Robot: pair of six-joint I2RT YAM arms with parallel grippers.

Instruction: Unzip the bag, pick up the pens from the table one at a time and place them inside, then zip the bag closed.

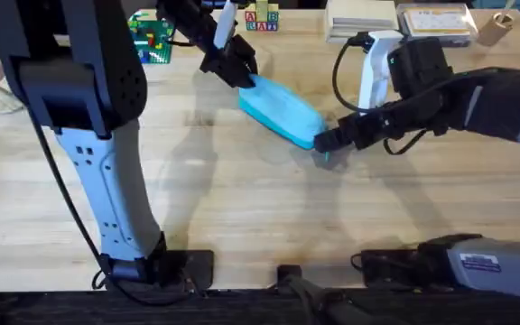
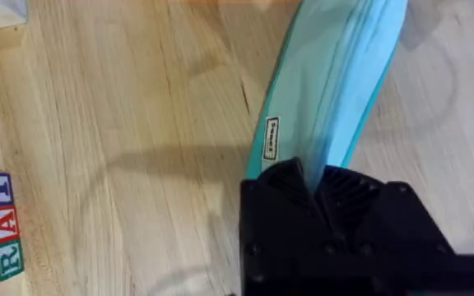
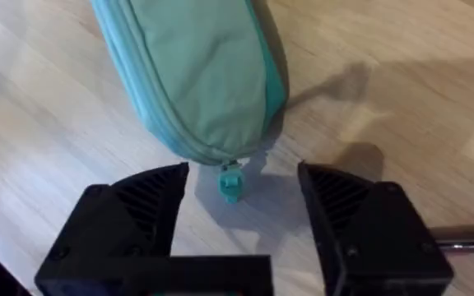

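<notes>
right jaws (image 3: 241,215) released astride teal pull (image 3: 230,184); left jaws (image 2: 315,193) clenched on bag (image 1: 280,110). closing off-centre would likely miss pull.

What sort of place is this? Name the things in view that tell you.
Probably a robotics lab or test bench: two arms are mounted at one edge of a wooden table, working on a blue bag, with practice props along the far edge, namely alphabet blocks and a brick model.
</notes>
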